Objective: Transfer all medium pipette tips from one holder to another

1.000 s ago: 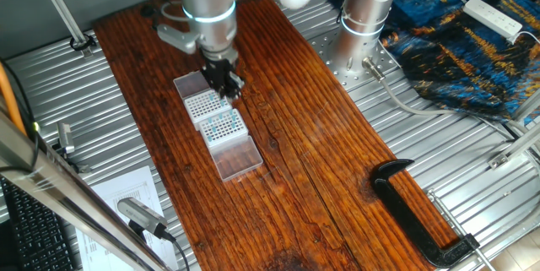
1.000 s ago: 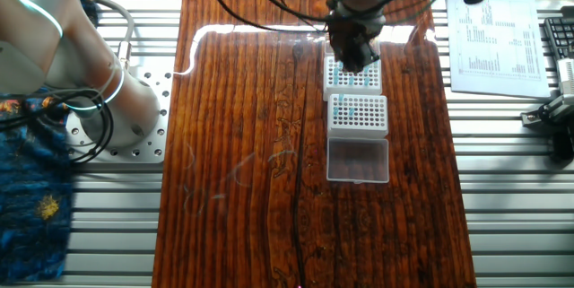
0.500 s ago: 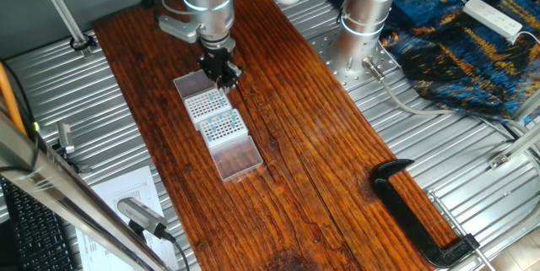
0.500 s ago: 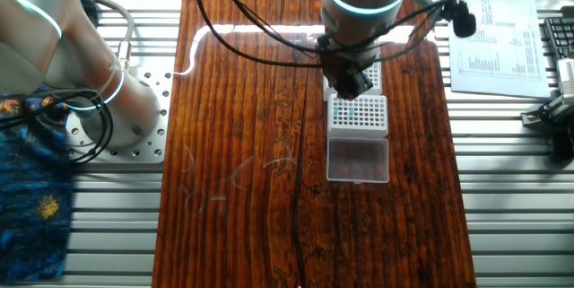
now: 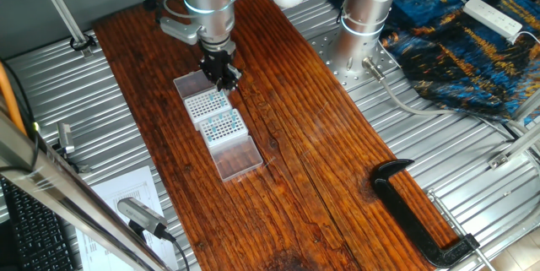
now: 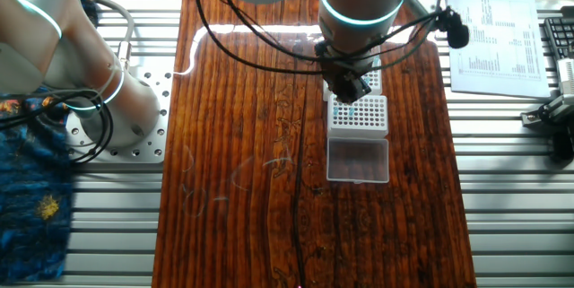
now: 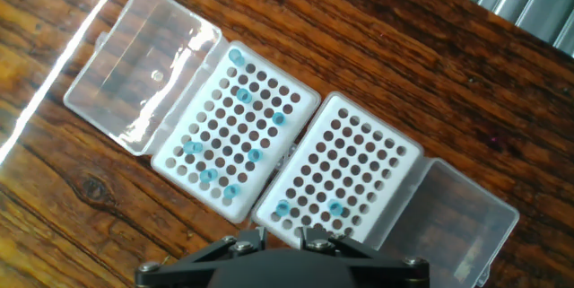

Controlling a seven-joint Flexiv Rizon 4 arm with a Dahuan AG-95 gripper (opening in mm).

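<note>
Two white holders lie side by side on the wooden table, each with its clear lid folded open. In the hand view the left holder (image 7: 235, 131) carries several medium pipette tips (image 7: 208, 175), seen as blue dots. The right holder (image 7: 345, 176) carries two tips (image 7: 335, 206). My gripper (image 7: 283, 232) hangs above the seam between the holders, its fingers (image 7: 256, 234) a little apart with nothing showing between them. In the fixed views the gripper (image 5: 221, 77) (image 6: 348, 86) hovers over the far holder (image 5: 200, 102), next to the near holder (image 5: 221, 125) (image 6: 359, 113).
Clear lids (image 5: 236, 159) (image 6: 359, 161) (image 7: 143, 64) flank the holders. A black clamp (image 5: 413, 212) lies at the table's near right. A printed sheet (image 6: 493, 28) rests beside the table. The arm's base (image 5: 367, 18) stands at the table's edge.
The gripper has come down a little and drifted slightly towards the far holder. The holders and lids have not moved.
</note>
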